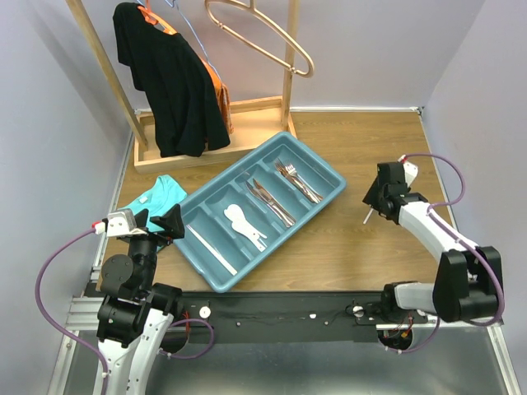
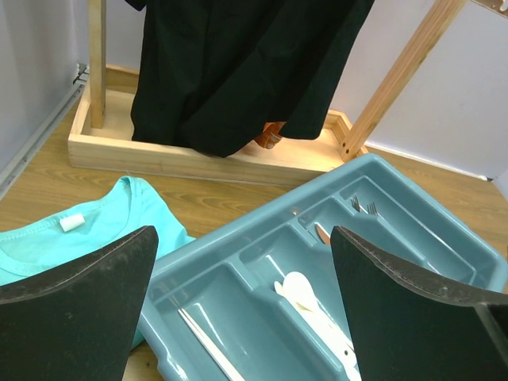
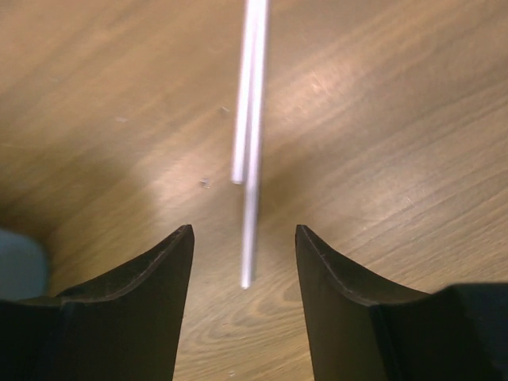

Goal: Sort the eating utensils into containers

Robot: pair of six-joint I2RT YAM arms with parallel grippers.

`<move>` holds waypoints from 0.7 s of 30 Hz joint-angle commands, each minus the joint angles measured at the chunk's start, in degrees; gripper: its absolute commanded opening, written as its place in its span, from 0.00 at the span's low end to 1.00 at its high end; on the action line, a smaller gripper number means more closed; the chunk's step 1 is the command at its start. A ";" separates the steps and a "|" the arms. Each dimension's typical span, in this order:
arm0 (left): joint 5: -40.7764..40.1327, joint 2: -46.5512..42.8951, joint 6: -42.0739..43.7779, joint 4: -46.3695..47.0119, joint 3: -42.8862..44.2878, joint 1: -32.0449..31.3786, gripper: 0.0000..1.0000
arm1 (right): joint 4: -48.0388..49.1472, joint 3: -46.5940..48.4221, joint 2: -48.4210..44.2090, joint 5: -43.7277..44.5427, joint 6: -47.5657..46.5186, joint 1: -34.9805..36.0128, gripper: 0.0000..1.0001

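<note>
The teal-blue tray lies diagonally mid-table with four long compartments. They hold coppery forks, silver knives, white spoons and pale chopsticks. Two more pale chopsticks lie side by side on the wood right of the tray, their tip showing in the top view. My right gripper is open, low over them, their near ends between its fingers. My left gripper is open and empty, high above the teal cloth, just left of the tray.
A teal folded cloth lies left of the tray. A wooden clothes rack at the back carries a black garment and metal hangers. Grey walls close both sides. A metal rail runs along the near edge.
</note>
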 commanded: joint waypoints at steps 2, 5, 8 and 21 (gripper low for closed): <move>0.67 -7.00 0.49 0.89 0.04 0.45 0.99 | 4.69 -4.50 5.33 -5.65 2.24 -3.87 0.59; 0.58 -7.08 0.41 0.98 0.04 0.45 0.99 | 4.70 -3.98 7.62 -7.23 2.16 -4.93 0.56; 0.58 -7.17 0.41 0.89 -0.05 0.45 0.99 | 4.78 -3.63 8.85 -8.11 1.89 -5.37 0.52; 0.31 -7.43 0.49 0.80 0.04 0.45 0.99 | 4.52 -3.89 11.84 -11.72 3.03 -10.29 0.30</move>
